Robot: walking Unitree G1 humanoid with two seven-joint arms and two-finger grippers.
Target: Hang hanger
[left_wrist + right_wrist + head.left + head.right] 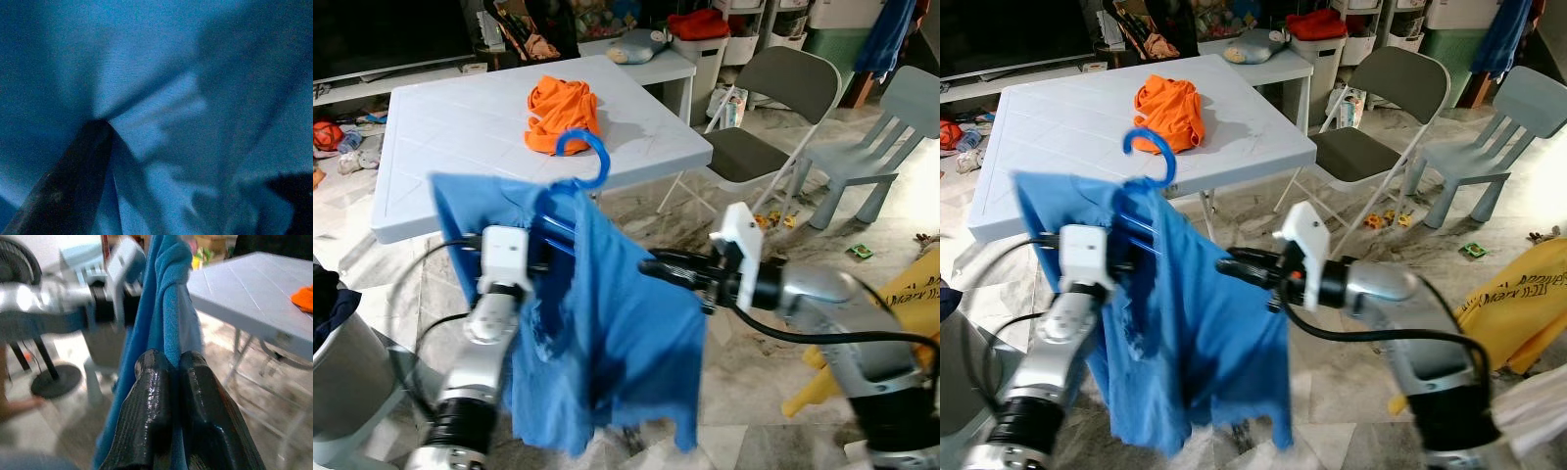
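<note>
Held up in the air between both arms: a blue hanger (570,186) carrying a blue shirt (607,333), in front of the white counter (460,127). Left gripper (540,257) buried in the cloth at the hanger's bars, fingers hidden by fabric, so impossible to tell whether closed or not; probably there to carry the weight and keep the hook upright. Right gripper (171,367) closed on a fold of the shirt at the shoulder edge, the two black fingers pressed together with blue cloth between them, likely to keep the garment from sliding off the hanger and to hold it spread out.

Hook of the hanger pointing up and free, touching nothing, so hanging judged not yet done; no rail or rod to be made out in these pictures.

On the counter behind, an orange garment (563,110) lying crumpled, well apart from the hanger. Beside the counter, a grey folding chair (773,108) and a small pale plastic chair (891,127).

Readable writing: only on a yellow object (1518,294) at the right, black letters resembling "Mark", too blurred for certainty.
</note>
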